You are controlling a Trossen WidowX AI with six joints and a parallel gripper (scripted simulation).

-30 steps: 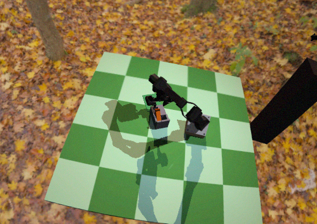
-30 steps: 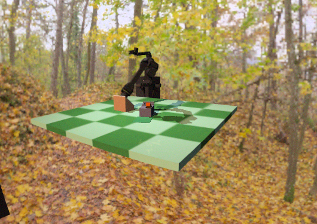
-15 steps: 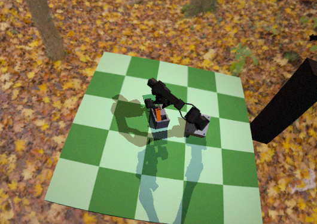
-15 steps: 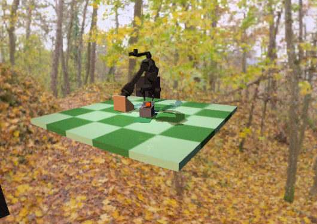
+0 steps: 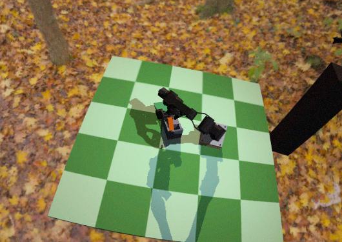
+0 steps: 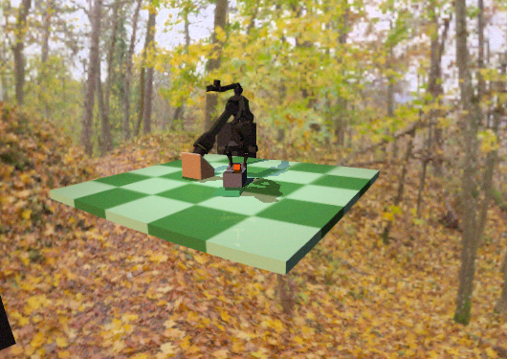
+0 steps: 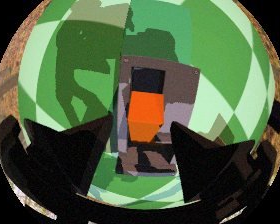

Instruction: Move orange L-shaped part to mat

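Note:
The orange part (image 5: 170, 124) (image 6: 236, 168) (image 7: 146, 106) is tilted in the pocket of the grey tray (image 5: 174, 135) (image 6: 232, 179) (image 7: 182, 85). One end stands up above the rim, and a dark gap of pocket shows beside it in the wrist view. Its lower end is partly hidden. My gripper (image 6: 237, 162) (image 7: 142, 122) is open, pointing down over the tray, with one finger to each side of the raised end. The fingers do not appear to touch the part. The green mat (image 5: 159, 106) (image 6: 231, 193) (image 7: 183, 32) lies beside the tray, partly in shadow.
The arm's base stands on a wedge-like block (image 6: 191, 166) near the tray. A checkered green board (image 5: 129, 159) (image 6: 191, 217) lies under everything. A large black post (image 5: 306, 114) rises beyond the board's right edge in the top view.

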